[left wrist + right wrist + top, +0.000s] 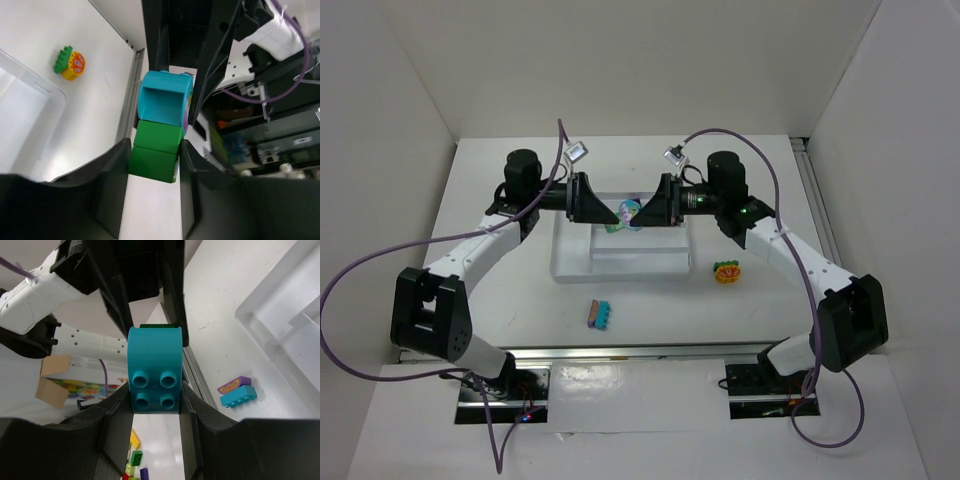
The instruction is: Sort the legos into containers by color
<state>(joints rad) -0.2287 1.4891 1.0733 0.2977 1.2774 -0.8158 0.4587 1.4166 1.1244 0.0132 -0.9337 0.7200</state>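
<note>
Both grippers meet above the white tray (570, 262) and hold one stack of legos between them. My left gripper (613, 215) is shut on the green brick (156, 153) at its end. My right gripper (638, 216) is shut on the cyan brick (154, 371), joined to the green one; it also shows in the left wrist view (162, 101). A purple and cyan pair (601, 314) lies on the table in front of the tray, also in the right wrist view (238, 391). An orange and green stack (726, 271) lies right of the tray, also in the left wrist view (70, 62).
The tray (280, 335) has dividing walls and sits mid-table, under the raised grippers. White enclosure walls stand on both sides and behind. Purple cables loop from both arms.
</note>
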